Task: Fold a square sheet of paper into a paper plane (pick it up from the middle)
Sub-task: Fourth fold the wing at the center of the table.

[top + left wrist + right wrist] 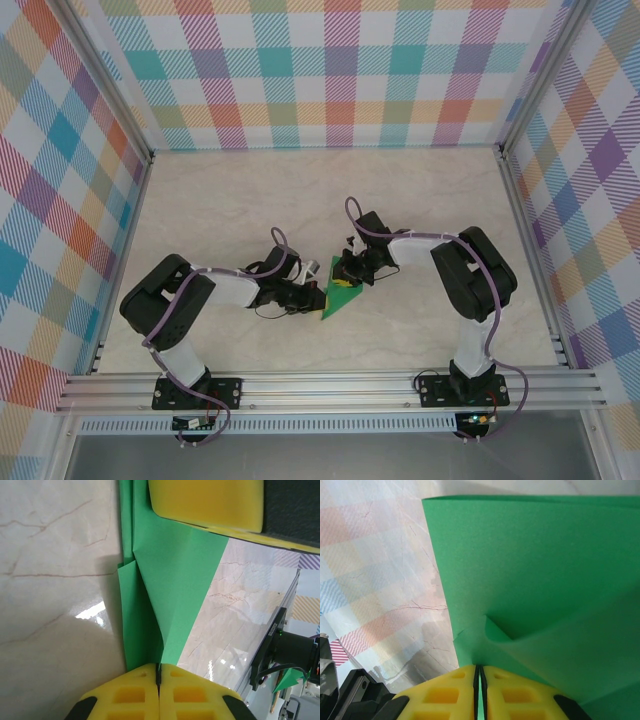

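L hand point(159, 674) clenched on green paper plane point(336, 300), R hand slightly open over it, mid bench point(250, 200)

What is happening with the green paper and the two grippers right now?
green paper: partly folded, with creases and overlapping layers, pinched from one side.
left gripper: shut on the green paper's edge.
right gripper: slightly open at the green paper's edge.
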`<state>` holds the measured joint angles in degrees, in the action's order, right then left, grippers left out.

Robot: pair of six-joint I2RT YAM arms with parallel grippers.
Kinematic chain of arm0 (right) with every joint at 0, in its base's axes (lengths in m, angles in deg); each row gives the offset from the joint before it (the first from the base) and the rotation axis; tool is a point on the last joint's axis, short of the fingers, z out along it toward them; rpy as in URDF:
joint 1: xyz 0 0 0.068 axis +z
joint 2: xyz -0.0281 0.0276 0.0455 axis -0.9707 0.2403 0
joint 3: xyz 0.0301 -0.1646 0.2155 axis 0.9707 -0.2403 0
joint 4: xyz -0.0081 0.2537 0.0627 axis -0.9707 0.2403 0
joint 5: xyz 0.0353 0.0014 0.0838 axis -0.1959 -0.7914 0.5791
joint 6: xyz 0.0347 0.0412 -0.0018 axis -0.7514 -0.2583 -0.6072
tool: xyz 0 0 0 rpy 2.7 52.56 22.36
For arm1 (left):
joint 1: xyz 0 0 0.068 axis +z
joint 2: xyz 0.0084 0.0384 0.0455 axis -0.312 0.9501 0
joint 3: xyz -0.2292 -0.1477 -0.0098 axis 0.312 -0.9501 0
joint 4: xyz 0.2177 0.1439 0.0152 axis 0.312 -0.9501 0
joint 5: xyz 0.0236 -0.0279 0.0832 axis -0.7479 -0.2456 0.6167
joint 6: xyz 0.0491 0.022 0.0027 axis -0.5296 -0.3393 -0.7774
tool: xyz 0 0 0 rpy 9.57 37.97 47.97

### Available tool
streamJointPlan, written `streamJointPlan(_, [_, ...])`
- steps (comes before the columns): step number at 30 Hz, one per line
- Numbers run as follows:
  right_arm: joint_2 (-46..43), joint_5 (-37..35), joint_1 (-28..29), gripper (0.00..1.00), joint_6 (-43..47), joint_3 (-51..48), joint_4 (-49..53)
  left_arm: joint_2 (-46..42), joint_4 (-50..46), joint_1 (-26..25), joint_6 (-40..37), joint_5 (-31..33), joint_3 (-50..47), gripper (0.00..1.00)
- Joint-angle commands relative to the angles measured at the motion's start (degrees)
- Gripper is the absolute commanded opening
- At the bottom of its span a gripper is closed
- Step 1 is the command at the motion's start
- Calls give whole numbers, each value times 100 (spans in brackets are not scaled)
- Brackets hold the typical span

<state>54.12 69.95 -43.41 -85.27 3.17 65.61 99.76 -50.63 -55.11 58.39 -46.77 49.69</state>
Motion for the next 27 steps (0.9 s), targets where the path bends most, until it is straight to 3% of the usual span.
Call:
streamJointPlan(1, [349,-358,18,13,144,-95,323,-92,-311,72,-5,38,-135,1])
streamJointPlan(8, [358,-371,20,13,171,-95,379,26,-518,72,-53,46,-194,0])
streamJointPlan(14, [358,-391,18,13,185,-96,403,-202,-669,72,-88,47,-265,7])
streamJointPlan(27, [366,-430,18,13,202,-129,432,-400,-856,55,-190,-59,-304,10])
